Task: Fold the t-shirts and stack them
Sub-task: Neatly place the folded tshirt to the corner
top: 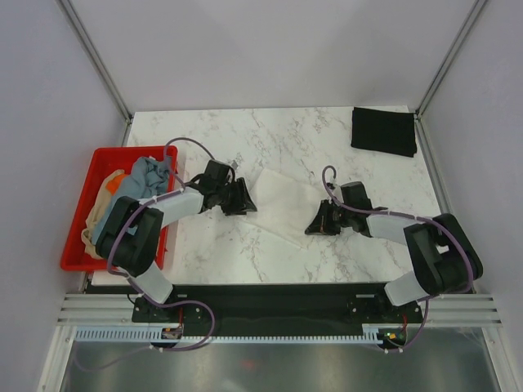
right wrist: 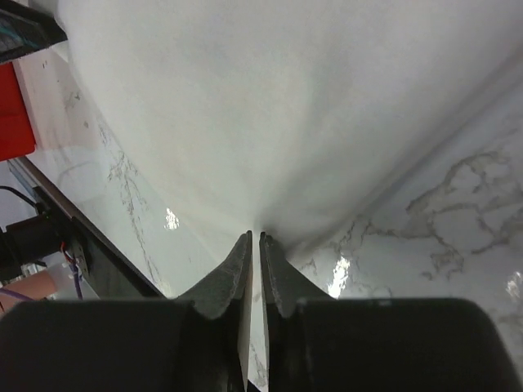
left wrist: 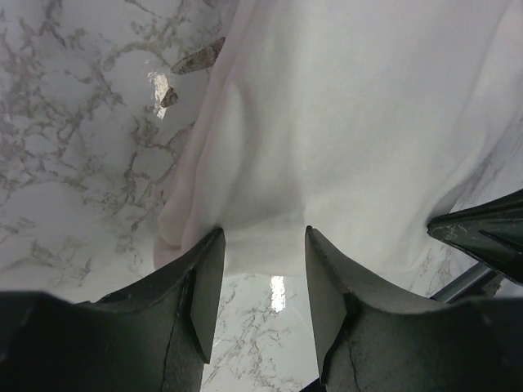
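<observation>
Jaws first: on the right gripper [right wrist: 253, 237], squeezed almost flat on a thin bit of the cream-white t-shirt [top: 286, 204]; on the left gripper [left wrist: 263, 233], set partway apart, with the shirt's edge lying between the 2 fingers but not pinched.

Now big to small. Under all of it, the white marble table [top: 245, 139]. At its left side, the red crate [top: 75, 263], with a grey-blue t-shirt [top: 151, 173], an orange t-shirt [top: 115, 181] and a tan t-shirt [top: 100, 214] piled inside, none folded. In the middle of the table, between the 2 arms, the cream-white one, partly folded, red print not showing. At the far right corner, the black t-shirt [top: 384, 131], folded flat, well apart from the rest. By the look of it: 1 shirt done, 1 in hand, 3 waiting.

Could go wrong from here:
- Might miss the cloth on the left. Edge only just inside the fingers; easy to slide out with a small tug from the right side before closing.
- Might lose the right corner. Very little cloth in that pinch; easy to pull free with a fast lift.
- Might fold crooked. With only 1 side held, likely to drag and bunch up, not lift flat.
- Might grab just the top layer and leave the other on the table.
</observation>
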Motion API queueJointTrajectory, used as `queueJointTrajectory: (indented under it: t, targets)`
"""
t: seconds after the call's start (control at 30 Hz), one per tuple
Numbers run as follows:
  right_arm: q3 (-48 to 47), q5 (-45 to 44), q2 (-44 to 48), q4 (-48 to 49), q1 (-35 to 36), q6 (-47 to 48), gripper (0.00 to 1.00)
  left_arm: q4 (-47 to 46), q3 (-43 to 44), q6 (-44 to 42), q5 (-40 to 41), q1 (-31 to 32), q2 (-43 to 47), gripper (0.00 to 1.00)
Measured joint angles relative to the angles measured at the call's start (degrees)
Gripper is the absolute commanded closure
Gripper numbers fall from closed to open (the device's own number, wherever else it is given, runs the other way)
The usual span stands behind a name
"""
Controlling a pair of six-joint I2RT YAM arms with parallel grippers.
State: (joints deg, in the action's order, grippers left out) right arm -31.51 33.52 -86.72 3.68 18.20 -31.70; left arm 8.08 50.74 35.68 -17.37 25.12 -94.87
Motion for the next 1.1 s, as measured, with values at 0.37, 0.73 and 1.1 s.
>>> queueJointTrajectory:
  t: [0.37, 0.73, 1.1]
  targets:
    - [-5.8, -24.8, 16.2, -14.0, -0.3, -2.9, 0.31, 9.8, 9.0, -0.9, -1.4, -1.3, 9.6, 0.44]
    - [-11.3, -24.2, -1.7, -9.7, -6.9, -0.5, 0.31, 13.3, 7.6, -3.2, -7.2, -5.4, 18.9, 0.44]
    - [-16.3, -12.3, -11.5, -1.3, -11.0, 5.1, 0.45, 14.7, 5.1, -3.6, -8.8, -6.7, 16.5, 0.44]
